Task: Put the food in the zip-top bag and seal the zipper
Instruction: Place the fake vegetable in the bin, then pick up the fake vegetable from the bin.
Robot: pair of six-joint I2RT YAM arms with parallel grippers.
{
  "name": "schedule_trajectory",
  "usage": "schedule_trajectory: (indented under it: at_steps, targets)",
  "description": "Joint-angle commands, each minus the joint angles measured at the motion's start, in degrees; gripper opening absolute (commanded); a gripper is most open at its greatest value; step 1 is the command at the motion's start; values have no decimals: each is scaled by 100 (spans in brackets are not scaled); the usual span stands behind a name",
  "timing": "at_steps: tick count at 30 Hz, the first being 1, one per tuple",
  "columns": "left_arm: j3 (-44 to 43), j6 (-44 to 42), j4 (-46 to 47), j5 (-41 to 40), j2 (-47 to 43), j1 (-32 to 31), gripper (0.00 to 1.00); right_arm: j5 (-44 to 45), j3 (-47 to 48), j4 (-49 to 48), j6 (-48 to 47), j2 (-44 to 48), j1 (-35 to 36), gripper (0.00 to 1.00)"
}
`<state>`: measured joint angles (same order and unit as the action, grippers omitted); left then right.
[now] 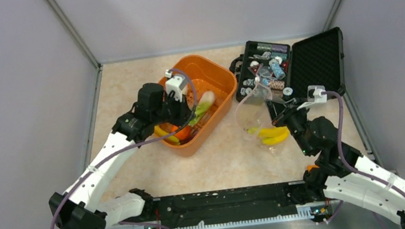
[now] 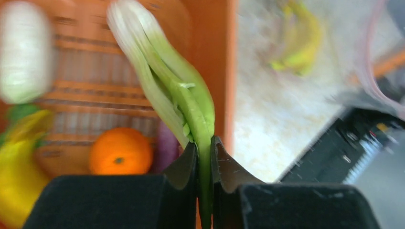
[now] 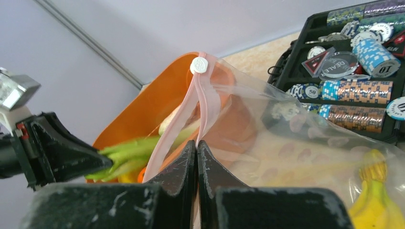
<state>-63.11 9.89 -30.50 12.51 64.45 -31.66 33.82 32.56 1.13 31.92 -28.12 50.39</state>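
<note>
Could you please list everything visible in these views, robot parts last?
table: one, beige, underneath everything
basket: one, orange, left of centre
zip-top bag: one, clear, right of basket
zipper: one, pink, along the bag's mouth
black case: one, open, far right, chips inside
green stalks: one bunch, green-white, above basket
orange: one, orange, in basket
eggplant: one, purple, beside orange
whitish piece: one, white, in basket
basket bananas: one bunch, yellow, in basket
bagged bananas: one bunch, yellow, inside zip-top bag
left gripper: one, black, shut on green stalks
right gripper: one, black, shut on zip-top bag's mouth
</note>
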Motion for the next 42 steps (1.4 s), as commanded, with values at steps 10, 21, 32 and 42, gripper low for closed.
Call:
schedule_trajectory:
  at_steps: [10, 21, 32, 42]
  targets:
    - [-689, -254, 542, -92, 459, 390, 99, 415, 427, -64, -450, -64, -11, 0]
    - [-1605, -343, 568, -376, 2557, 1186, 91, 178, 534, -480, -629, -448, -11, 0]
    - [-2689, -681, -17, -1160, 4497, 1209, 90, 5, 612, -472, -486, -687, -5, 0]
    - [-1904, -840, 603, -1912, 4475, 1156, 92, -48, 598, -508, -432, -777, -12, 0]
